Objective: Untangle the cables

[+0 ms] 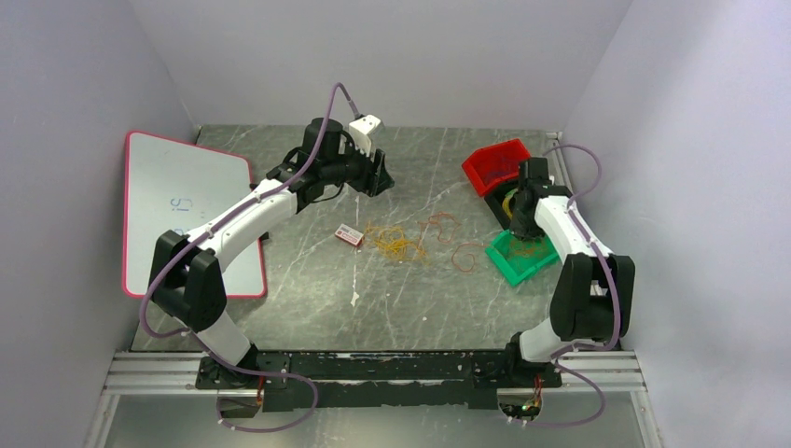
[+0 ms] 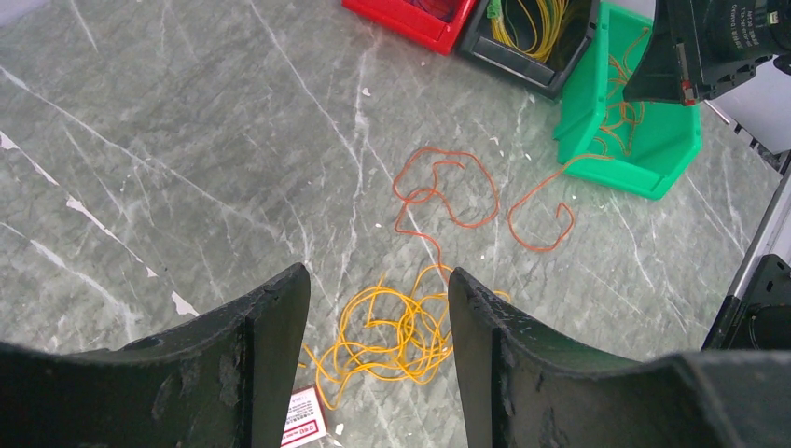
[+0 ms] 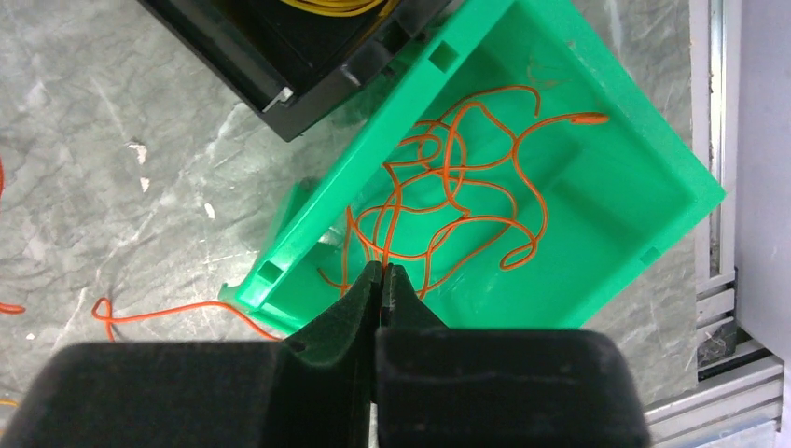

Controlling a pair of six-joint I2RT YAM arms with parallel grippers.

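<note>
The cables lie loose on the marble table (image 1: 308,280). A yellow-orange tangle (image 2: 392,331) sits on the table below and between the fingers of my open left gripper (image 2: 378,275), which hangs above it holding nothing. Two red-orange cables (image 2: 443,187) lie beyond it, and one (image 2: 541,219) trails up into the green bin (image 2: 625,140). More orange cables (image 3: 457,187) are heaped inside that green bin (image 3: 634,224). My right gripper (image 3: 382,269) is down in the bin, its jaws shut, with an orange strand running in between the tips.
A black bin (image 2: 532,56) with yellow cables and a red bin (image 2: 410,19) stand behind the green one. A small red-and-white box (image 2: 300,418) lies by the tangle. A whiteboard (image 1: 187,215) covers the left of the table. Walls enclose three sides.
</note>
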